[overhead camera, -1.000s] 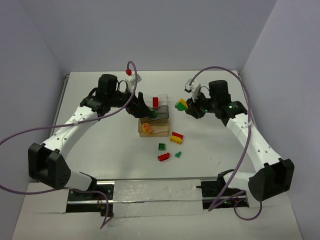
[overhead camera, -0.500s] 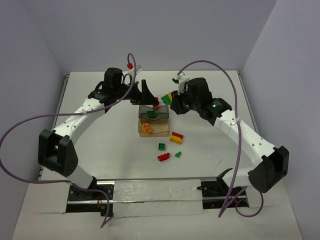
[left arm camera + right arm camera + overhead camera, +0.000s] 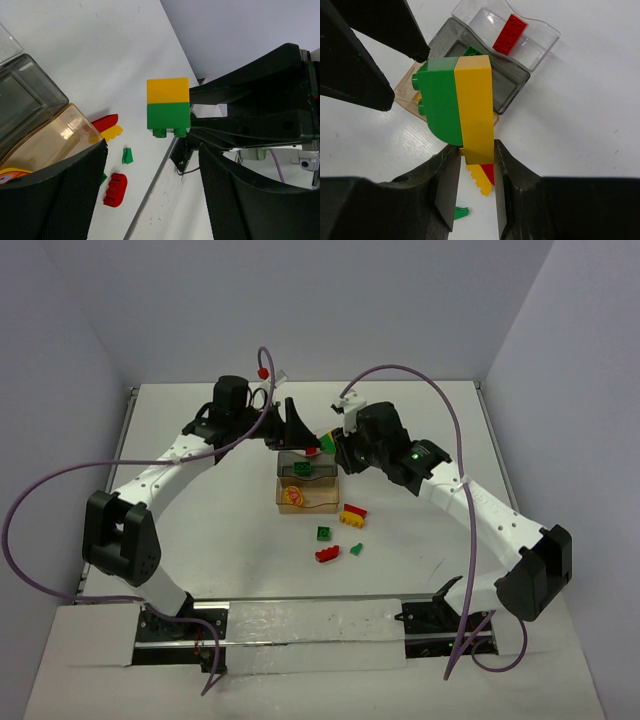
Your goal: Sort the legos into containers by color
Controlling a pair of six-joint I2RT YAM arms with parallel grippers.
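Observation:
My right gripper is shut on a green-and-yellow lego stack and holds it in the air above the containers. My left gripper is open and empty; the stack hangs just beyond its fingertips. The clear tray holds a red lego. The grey tray holds a green lego. The amber tray holds a yellow-orange piece.
Loose on the table in front of the trays lie a red-and-yellow lego, a green lego, a red lego and a small green piece. Purple cables arch over both arms.
My right gripper has carried the green-and-yellow stack left, from the right of the trays to above them. My left gripper has shifted a little sideways and now faces the stack.

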